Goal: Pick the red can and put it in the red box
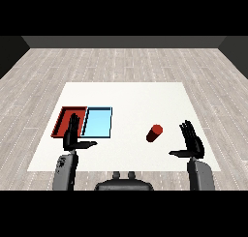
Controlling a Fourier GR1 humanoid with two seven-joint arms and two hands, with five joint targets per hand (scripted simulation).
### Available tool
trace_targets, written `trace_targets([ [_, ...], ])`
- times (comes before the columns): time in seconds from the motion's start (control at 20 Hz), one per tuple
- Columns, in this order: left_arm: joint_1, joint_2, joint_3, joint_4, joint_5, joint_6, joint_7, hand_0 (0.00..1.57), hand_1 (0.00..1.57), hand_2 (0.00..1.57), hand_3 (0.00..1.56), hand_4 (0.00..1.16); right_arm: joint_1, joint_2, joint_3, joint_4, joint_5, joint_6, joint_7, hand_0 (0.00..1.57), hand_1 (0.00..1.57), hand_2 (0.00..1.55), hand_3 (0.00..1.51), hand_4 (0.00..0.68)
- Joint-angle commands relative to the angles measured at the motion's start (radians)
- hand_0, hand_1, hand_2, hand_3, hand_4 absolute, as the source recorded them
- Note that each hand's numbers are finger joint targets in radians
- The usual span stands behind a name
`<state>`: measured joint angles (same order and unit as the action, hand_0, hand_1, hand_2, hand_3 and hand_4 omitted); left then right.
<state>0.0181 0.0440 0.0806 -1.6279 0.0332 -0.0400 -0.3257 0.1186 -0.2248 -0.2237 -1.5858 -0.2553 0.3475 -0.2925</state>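
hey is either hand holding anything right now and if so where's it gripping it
Nothing is held. The left hand and right hand are both open with fingers straight, and the red can stands on the table, apart from both.

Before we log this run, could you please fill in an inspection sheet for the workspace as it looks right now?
Surface: white table, bare apart from the items below.
Job's things: red can on the table, standing upright, right of the trays, untouched; red tray at the table's left, nothing seen in its visible part.
Clutter: light blue tray directly beside the red tray on its right, nothing in it.
Hands: left hand open, in front of the red tray's near edge; right hand open, right of the can and apart from it. Neither holds anything.
Cables: nothing seen.
Surroundings: grey plank floor around the table, dark walls behind.
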Motion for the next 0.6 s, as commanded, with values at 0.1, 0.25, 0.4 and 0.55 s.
trace_targets([
  [0.1, 0.053, -0.021, -0.044, -0.095, -0.013, 0.016, 0.027, 0.00, 0.00, 0.00, 0.00, 0.00, -0.010, -0.003, -0.041, 0.049, -0.002, 0.052, -0.023, 0.00, 0.00, 0.00, 0.00, 0.000],
  [0.25, -0.020, 0.008, 0.006, 0.042, 0.019, -0.019, -0.040, 0.00, 0.00, 0.00, 0.00, 0.00, -0.050, -0.013, -0.058, 0.080, 0.010, 0.058, -0.046, 0.00, 0.00, 0.00, 0.00, 0.000],
  [0.4, -0.065, -0.003, 0.015, 0.104, 0.015, 0.004, -0.052, 0.00, 0.00, 0.00, 0.00, 0.00, 0.001, 0.030, -0.044, 0.057, 0.010, 0.055, -0.054, 0.00, 0.00, 0.00, 0.00, 0.000],
  [0.55, -0.028, -0.001, 0.008, 0.080, 0.003, 0.005, -0.082, 0.00, 0.00, 0.00, 0.00, 0.00, -0.019, 0.064, -0.016, 0.086, 0.057, 0.024, -0.068, 0.00, 0.00, 0.00, 0.00, 0.000],
])
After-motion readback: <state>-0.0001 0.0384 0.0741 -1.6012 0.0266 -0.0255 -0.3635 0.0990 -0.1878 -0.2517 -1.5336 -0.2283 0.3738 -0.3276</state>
